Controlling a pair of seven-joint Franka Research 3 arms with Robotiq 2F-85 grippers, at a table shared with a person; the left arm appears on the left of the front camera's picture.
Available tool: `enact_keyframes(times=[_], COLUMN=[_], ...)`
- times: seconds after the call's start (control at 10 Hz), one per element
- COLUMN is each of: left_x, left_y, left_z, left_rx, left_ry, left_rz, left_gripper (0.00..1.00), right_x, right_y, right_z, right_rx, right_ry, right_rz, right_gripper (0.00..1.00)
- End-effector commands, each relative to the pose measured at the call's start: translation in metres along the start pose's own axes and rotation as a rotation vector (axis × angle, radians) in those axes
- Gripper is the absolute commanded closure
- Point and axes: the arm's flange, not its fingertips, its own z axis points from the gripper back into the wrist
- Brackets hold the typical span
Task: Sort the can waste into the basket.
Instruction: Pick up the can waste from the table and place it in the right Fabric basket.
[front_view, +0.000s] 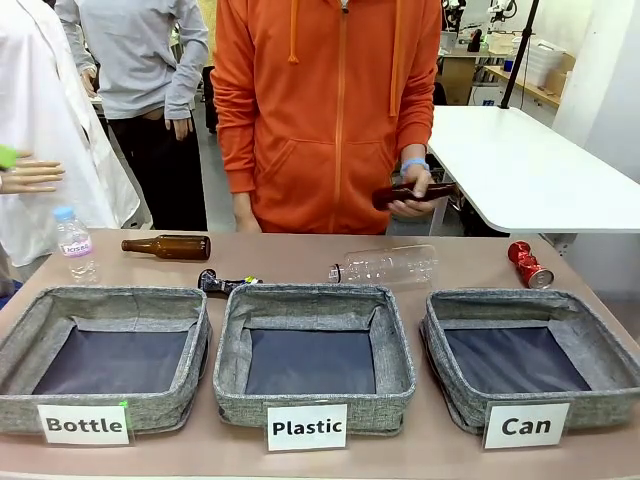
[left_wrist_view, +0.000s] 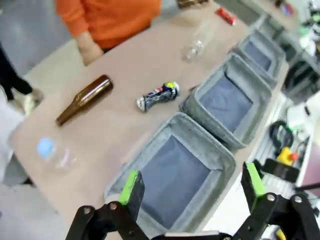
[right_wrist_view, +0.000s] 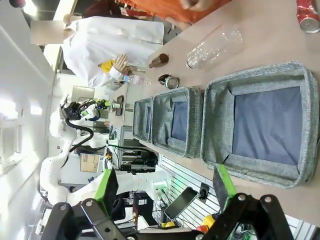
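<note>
Left claw (left_wrist_view: 192, 180) and right claw (right_wrist_view: 165, 179) both gape empty. Black crushed metal can (front_view: 222, 283) sits partly hidden behind grey woven "Plastic" basket (front_view: 310, 292); shiny red crushed can (front_view: 529, 265) lies near grey woven "Can" basket (front_view: 500, 297).

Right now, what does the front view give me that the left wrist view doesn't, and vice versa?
Front adds: the white cards reading Bottle, Plastic and Can, so the Can basket is identifiable.
Left wrist adds: the left end effector, open, over the nearest basket, plus a yellow object off the table edge.
Both: red can, black can, lying brown bottle, clear plastic bottle, the basket row.
</note>
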Motion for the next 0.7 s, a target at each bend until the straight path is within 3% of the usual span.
enact_keyframes(times=[0.0,0.1,0.2,0.6], left_x=[0.028,0.043,0.021,0.021], left_y=[0.016,0.009,-0.001,-0.001], left_z=[-0.054,-0.087,-0.037,-0.037], left_rx=[0.014,0.081,-0.012,-0.012], left_ry=[0.110,0.161,0.065,0.065], left_rz=[-0.173,-0.307,-0.086,-0.086], left_gripper=[0.00,0.00,0.00,0.00], right_x=[0.000,0.000,0.000,0.000], right_y=[0.000,0.000,0.000,0.000], right_z=[0.002,0.002,0.002,0.002], right_rx=[0.015,0.015,0.015,0.015], right_ry=[-0.004,-0.004,-0.004,-0.004], right_rz=[0.026,0.026,0.026,0.026], right_gripper=[0.00,0.00,0.00,0.00])
